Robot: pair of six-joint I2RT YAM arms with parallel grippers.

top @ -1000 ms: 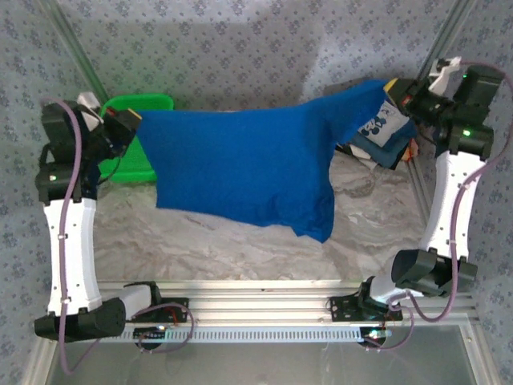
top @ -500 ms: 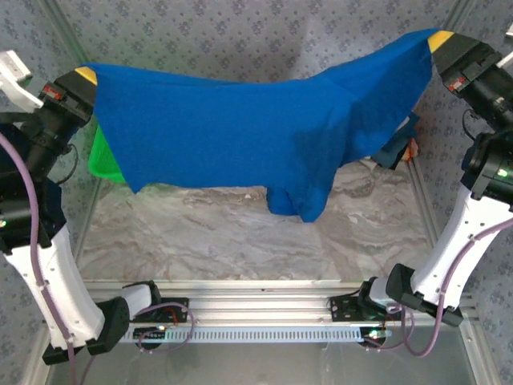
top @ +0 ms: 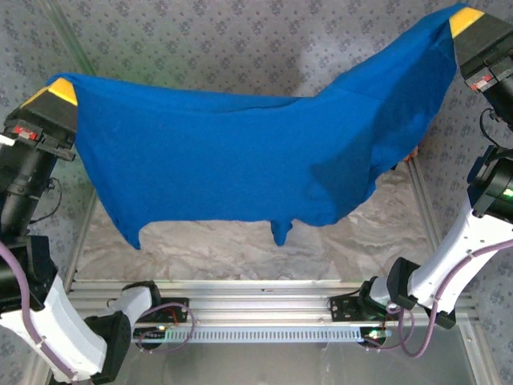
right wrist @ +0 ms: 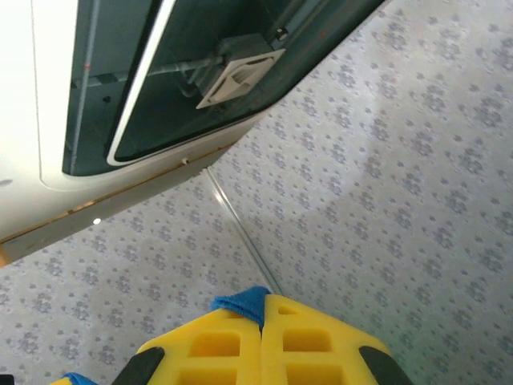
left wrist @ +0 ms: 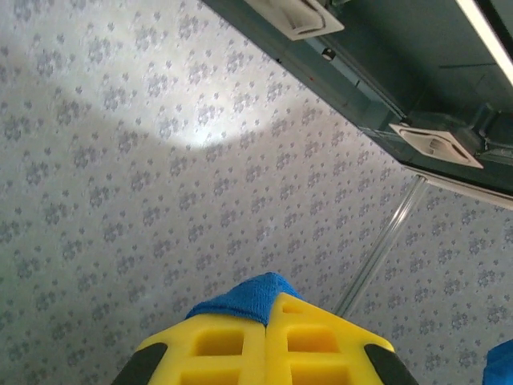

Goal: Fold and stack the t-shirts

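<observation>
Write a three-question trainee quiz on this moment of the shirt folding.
1. True or false: the shirt lies flat on the table.
2. How many end effectors grip the shirt? A: none. B: one. C: two.
3. What colour are the end effector tips?

Key
1. False: it hangs spread out in the air, between the left end effector and the right end effector.
2. C: each is shut on a pinch of blue cloth.
3. Yellow.
</observation>
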